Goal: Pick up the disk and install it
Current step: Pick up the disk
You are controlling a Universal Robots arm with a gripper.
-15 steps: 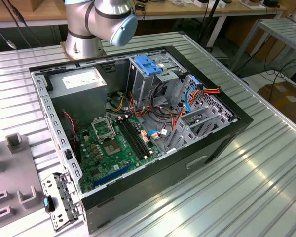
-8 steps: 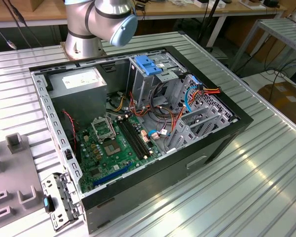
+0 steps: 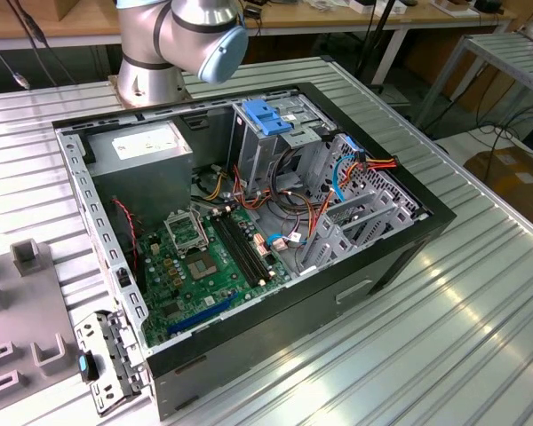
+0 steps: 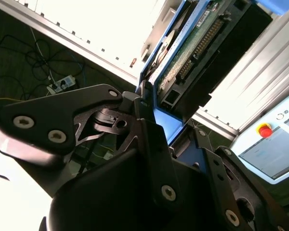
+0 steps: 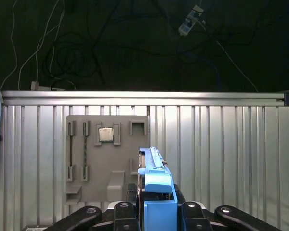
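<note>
In both wrist views my gripper (image 5: 156, 198) (image 4: 151, 108) is shut on the disk. The disk (image 5: 155, 166) is held on edge, and its blue plastic rail rises between the black fingers (image 5: 130, 195). The second wrist view shows the disk's (image 4: 195, 41) green circuit-board side, framed by the blue rail. It is lifted above the ribbed metal table (image 5: 221, 159), over a grey fixture plate (image 5: 108, 163). In the exterior view the open computer case (image 3: 249, 222) lies on the table, with its drive cage and light-blue bracket (image 3: 266, 115) at the back.
The arm's base (image 3: 151, 62) stands behind the case. Inside the case are a grey power-supply box (image 3: 147, 146), a green motherboard (image 3: 204, 262) and loose cables (image 3: 355, 169). The fixture plate (image 3: 18, 311) carries a small chip (image 5: 106, 134). A pendant with a red button (image 4: 265, 130) shows nearby.
</note>
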